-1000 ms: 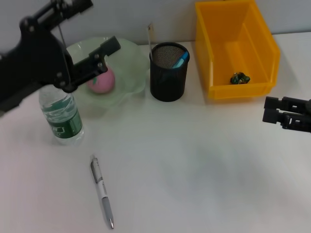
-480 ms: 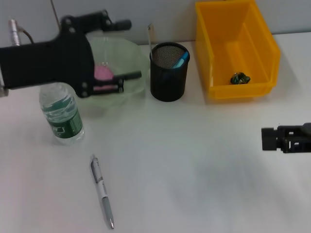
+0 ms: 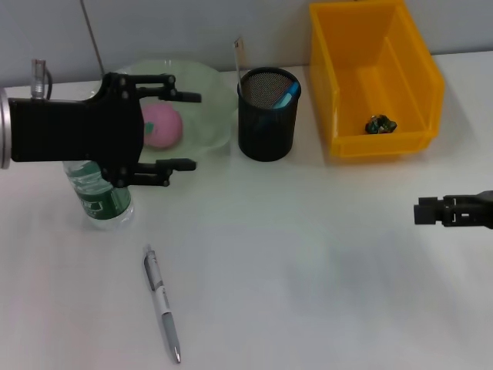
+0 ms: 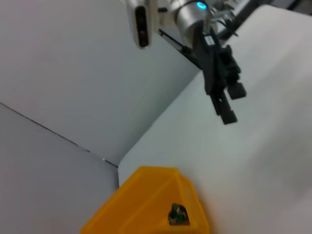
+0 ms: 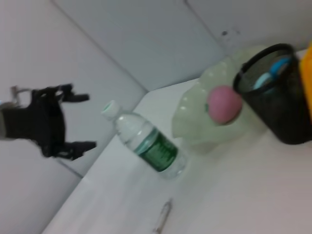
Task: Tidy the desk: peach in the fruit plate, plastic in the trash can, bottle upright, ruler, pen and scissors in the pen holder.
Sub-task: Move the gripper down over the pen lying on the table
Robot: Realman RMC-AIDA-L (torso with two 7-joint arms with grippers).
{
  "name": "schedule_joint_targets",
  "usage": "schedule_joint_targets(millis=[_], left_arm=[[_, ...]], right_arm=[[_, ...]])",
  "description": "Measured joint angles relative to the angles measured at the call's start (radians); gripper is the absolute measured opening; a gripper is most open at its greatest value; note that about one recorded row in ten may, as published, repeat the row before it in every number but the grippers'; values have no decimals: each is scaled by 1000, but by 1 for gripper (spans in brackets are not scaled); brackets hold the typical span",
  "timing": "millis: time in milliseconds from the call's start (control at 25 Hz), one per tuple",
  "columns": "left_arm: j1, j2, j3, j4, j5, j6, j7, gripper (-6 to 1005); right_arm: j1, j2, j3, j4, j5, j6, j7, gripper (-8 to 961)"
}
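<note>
Only the pen (image 3: 161,303) left loose on the desk (image 3: 308,277), lying near the front edge, long axis running roughly front to back, tip toward the robot and tilted slightly right. Left gripper (image 3: 171,131) hovering above the desk between bottle (image 3: 98,191) and fruit plate (image 3: 212,96), fingers spread wide, nothing between them. Pen well forward of and below those jaws, on the left half of the desk, so clearly the left arm's reach; likely needs to come back toward the robot, drop, and turn so the jaws close across the pen's narrow width, not along its length. Right gripper (image 3: 430,211) far off at the right edge of the desk, well apart from the pen; jaw state cannot be told. Rest looks done: peach (image 3: 160,126) in the fruit plate, bottle upright, crumpled plastic (image 3: 380,123) inside the yellow trash can (image 3: 331,85), ruler (image 3: 239,55) and blue-handled scissors (image 3: 286,95) standing in the black mesh pen holder (image 3: 266,123). Pen holder sits behind and right of the pen, between plate and trash can.
</note>
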Motion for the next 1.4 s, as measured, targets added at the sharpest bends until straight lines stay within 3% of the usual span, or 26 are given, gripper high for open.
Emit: schedule_joint_targets(millis=[360,520,600,960,1080,1200,1400], left_arm=[[5,1,45,100,179,14,15,728],[-15,12,110,135,303,37,-15,726],[-15,22,185,168,393,35,-48,726],[-22,43,357,188,556,23,-91,728],[-17,41,398,201,594,21,-76,727],[-13,23,425,213,653,32,-36,726],[-25,29,454,234,660,71,-34,727]], right_arm=[[13,-5,-12,34,4,20,35,742],[31,-4,-15,50,-1,30,40,742],[46,-7,-27,51,-7,43,50,742],[54,-5,-40,51,-8,76,58,742],[58,-4,-41,51,-7,80,54,742],[63,-3,-41,51,-8,88,59,742],[64,0,-41,51,-9,96,59,742]])
